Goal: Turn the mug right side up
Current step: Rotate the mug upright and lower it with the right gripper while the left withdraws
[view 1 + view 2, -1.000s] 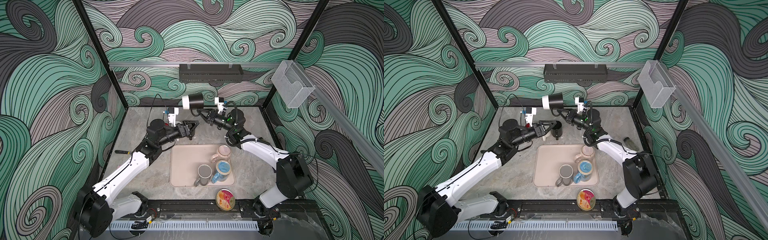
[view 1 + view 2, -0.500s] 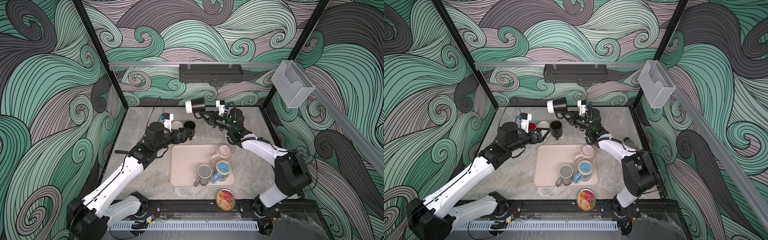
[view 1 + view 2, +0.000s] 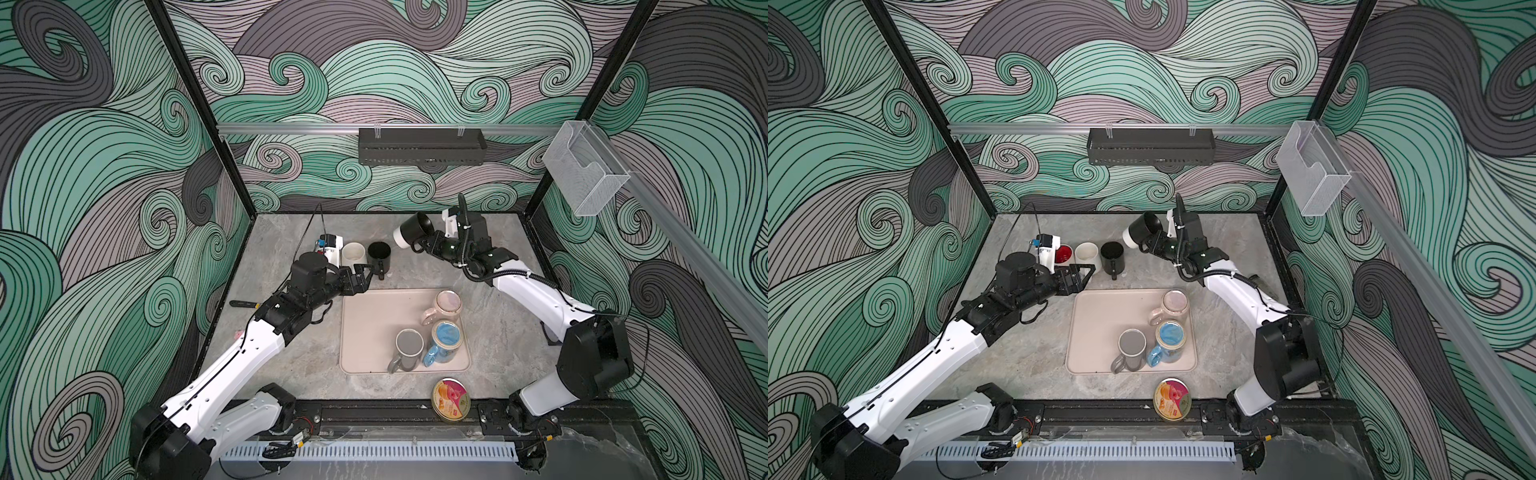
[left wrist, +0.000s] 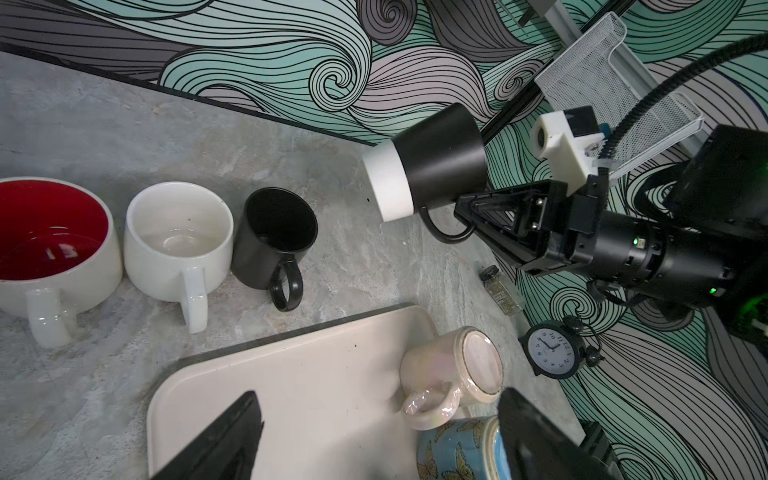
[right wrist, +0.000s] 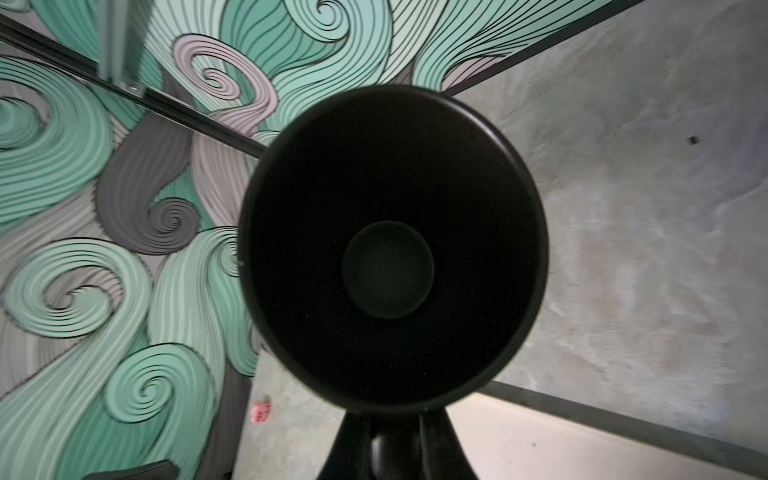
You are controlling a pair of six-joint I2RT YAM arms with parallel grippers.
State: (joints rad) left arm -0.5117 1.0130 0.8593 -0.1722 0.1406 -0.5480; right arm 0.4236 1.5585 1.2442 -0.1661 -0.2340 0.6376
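Quick update: my left tool (image 3: 368, 277) is hovering near the small black mug (image 3: 379, 254), jaws spread wide with nothing in them. A second ago it was a bit higher up. The mug stands mouth-up on the counter (image 3: 282, 241), just beside the white mug (image 3: 353, 253) in the back row, so I'd call that one done.

Meanwhile my right tool (image 4: 465, 210) is pinched tight on the handle of the black-and-white mug (image 3: 411, 232), which is up in the air over the back of the counter, clear of everything. It's drifted a bit to the right and tipped further. It now lies roughly on its side, white base end toward the row, mouth facing back along my wrist and slightly up. I reckon it's about halfway round and needs the rest of the roll before it goes down.

After that, the pink mug (image 3: 446, 305), grey mug (image 3: 407, 347) and blue mug (image 3: 444, 338) are still bottoms-up on the tray
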